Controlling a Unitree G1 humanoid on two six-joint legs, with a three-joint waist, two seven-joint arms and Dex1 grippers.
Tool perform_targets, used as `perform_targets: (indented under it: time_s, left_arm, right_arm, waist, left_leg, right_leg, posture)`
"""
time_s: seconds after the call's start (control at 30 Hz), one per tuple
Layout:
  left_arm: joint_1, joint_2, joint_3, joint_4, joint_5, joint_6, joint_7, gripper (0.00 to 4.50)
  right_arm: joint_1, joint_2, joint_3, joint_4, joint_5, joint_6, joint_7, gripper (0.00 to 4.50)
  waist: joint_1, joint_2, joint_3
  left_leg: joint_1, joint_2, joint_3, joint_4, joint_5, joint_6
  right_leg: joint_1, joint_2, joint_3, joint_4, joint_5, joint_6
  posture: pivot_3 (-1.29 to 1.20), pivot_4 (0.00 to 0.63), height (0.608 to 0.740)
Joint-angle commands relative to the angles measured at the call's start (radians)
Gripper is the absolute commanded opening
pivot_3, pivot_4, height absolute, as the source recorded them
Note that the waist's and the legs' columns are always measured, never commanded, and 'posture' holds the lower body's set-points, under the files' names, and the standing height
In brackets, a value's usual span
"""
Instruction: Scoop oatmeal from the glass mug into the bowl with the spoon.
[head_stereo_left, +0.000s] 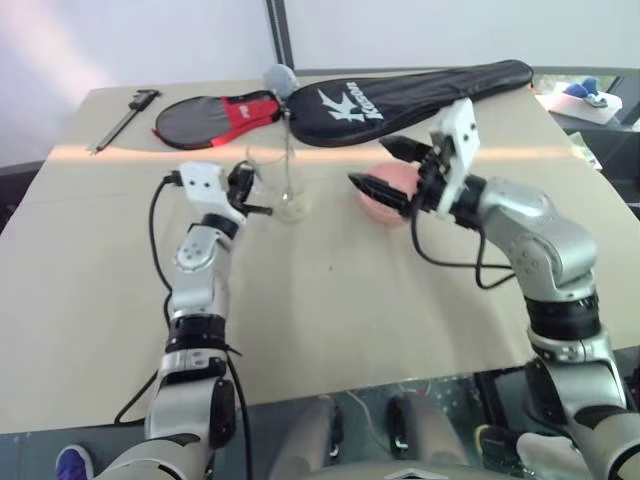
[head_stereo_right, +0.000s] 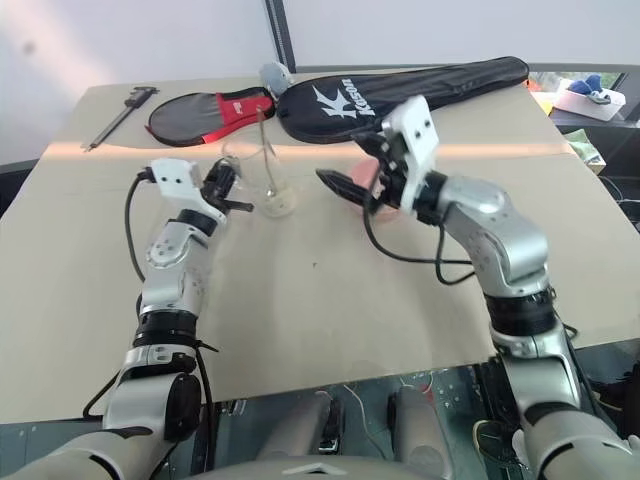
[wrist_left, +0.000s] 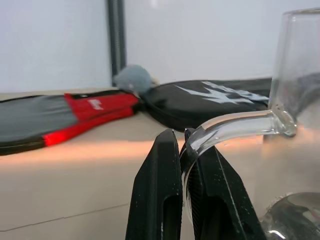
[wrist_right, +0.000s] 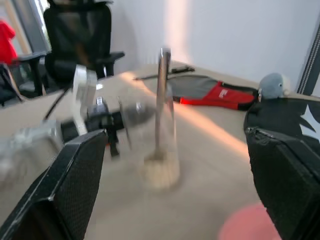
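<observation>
Left eye view, L to R: caliper tool (head_stereo_left: 125, 113) far back-left on table (head_stereo_left: 330, 300), red/grey racket cover (head_stereo_left: 215, 117) beside it, black racket cover (head_stereo_left: 420, 90) further right.

L gripper (head_stereo_left: 250, 196) pressed together on handle of glass mug (head_stereo_left: 275, 185); left wrist view confirms handle pinched btw both fingers (wrist_left: 160, 195). Mug upright near table centre-back. Spoon (head_stereo_left: 288, 150) stands inside mug, handle up, leaning on rim. Oatmeal (head_stereo_right: 280, 205) a pale clump at mug bottom.

R gripper (head_stereo_left: 390, 170) spread wide, empty, hanging just above pink bowl (head_stereo_left: 385, 195), which sits just R of mug, partly hidden behind fingers.

Step in hand, judged: R gripper to draw back, spoon left in mug. Back off w/ jaws wide, clear of thin handle and the rim. L should set mug down steady, no tilt, then let go. Risk: fingers knock the rim or tip the mug; slim shiny handle likely slips if pinched off-centre.
</observation>
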Motion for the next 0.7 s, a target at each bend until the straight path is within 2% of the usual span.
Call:
perform_targets:
  time_s: [0.03,0.23,0.33,0.53,0.7]
  left_arm:
    - [-0.031,0.036,0.051,0.062,-0.042,-0.08,-0.046,0.0]
    - [-0.094,0.084,0.066,0.284,-0.035,-0.165,-0.121,0.0]
    - [-0.111,0.107,0.056,0.367,-0.017,-0.199,-0.14,0.0]
    - [-0.123,0.125,0.047,0.454,0.002,-0.249,-0.15,0.0]
    - [-0.125,0.131,0.028,0.485,0.03,-0.276,-0.152,0.0]
  right_arm:
    - [0.126,-0.074,-0.057,-0.13,0.016,-0.109,0.095,4.47]
    - [0.415,-0.163,-0.175,-0.249,0.041,-0.284,0.21,4.47]
    - [0.526,-0.168,-0.26,-0.287,0.058,-0.368,0.222,4.47]
    - [0.649,-0.199,-0.34,-0.342,0.106,-0.389,0.212,4.47]
    - [0.665,-0.2,-0.349,-0.357,0.123,-0.402,0.201,4.47]
  waist:
    - [0.001,0.0,0.0]
    - [0.018,-0.001,0.0]
    - [0.021,-0.001,-0.001]
    - [0.022,-0.003,-0.002]
    - [0.022,-0.003,-0.002]
  left_leg:
    - [0.0,0.0,0.0,0.0,0.0,0.0]
    - [0.001,0.0,0.0,0.001,0.0,0.0]
    - [0.001,0.0,-0.001,0.001,0.0,0.0]
    - [0.004,0.0,-0.001,0.002,-0.001,0.001]
    - [0.007,0.001,-0.001,0.002,-0.001,0.001]
  right_leg:
    - [0.0,0.0,0.0,0.0,0.0,0.0]
    - [0.002,0.0,0.0,0.0,0.0,0.0]
    - [0.002,0.0,-0.001,0.0,0.0,0.0]
    - [0.006,0.0,-0.001,0.0,0.0,0.0]
    - [0.008,0.0,0.0,0.0,0.0,0.0]
  posture:
    - [0.0,0.15,0.74]
    - [0.0,0.15,0.74]
    - [0.0,0.15,0.74]
    - [0.0,0.15,0.74]
    - [0.0,0.15,0.74]
